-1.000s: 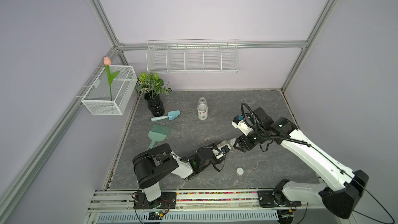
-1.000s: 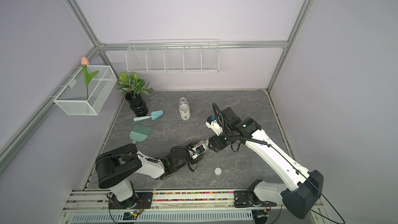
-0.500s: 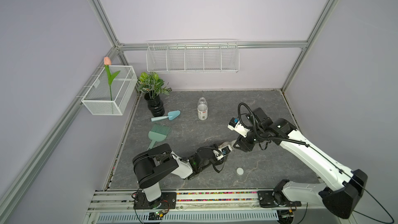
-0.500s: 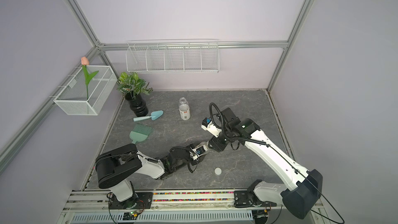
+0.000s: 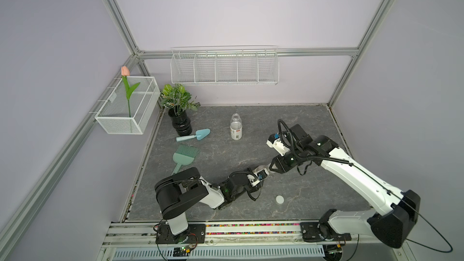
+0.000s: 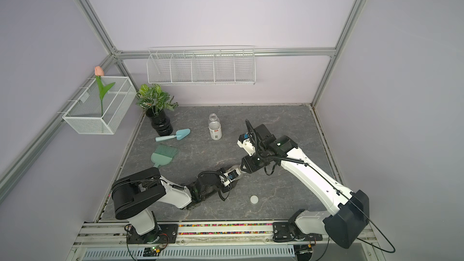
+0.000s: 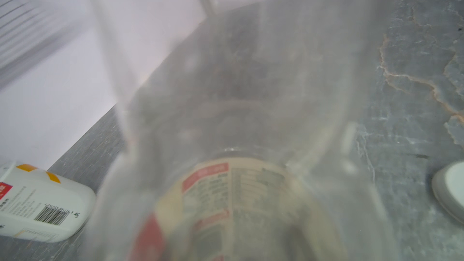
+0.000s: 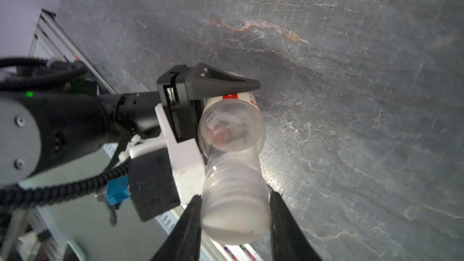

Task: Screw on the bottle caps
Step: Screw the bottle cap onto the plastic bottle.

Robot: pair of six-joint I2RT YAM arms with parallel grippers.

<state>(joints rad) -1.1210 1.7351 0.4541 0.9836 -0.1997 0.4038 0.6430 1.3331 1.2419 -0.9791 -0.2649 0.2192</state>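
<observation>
Right wrist view looks along the held bottle point(image 8: 231, 126) from its neck end. The clear bottle is held roughly upright just above the grey table point(image 8: 364, 96), and the left gripper point(image 8: 226, 109) has its jaws closed on the red-marked label end. The right gripper point(image 8: 236, 204) has its two black jaws pressed against opposite sides of the white cap point(image 8: 236, 224) on the bottle's threaded neck, gripping it at a narrow opening. In both top views the two arms meet well apart from the black vase point(image 5: 182, 124), to its right and toward the front rail point(image 5: 251, 229). The standing bottle point(image 5: 236, 129) point(image 6: 215, 128) is upright with its mouth open. It is near the vase at about the same depth, and a blue trowel point(image 5: 193, 135) lies between them. The loose cap point(image 5: 279, 199) point(image 6: 254, 199) lies flat on the table, farther from the vase than the held bottle, close to the rail and touching nothing. Left wrist view is mostly filled by the blurred held bottle.
</observation>
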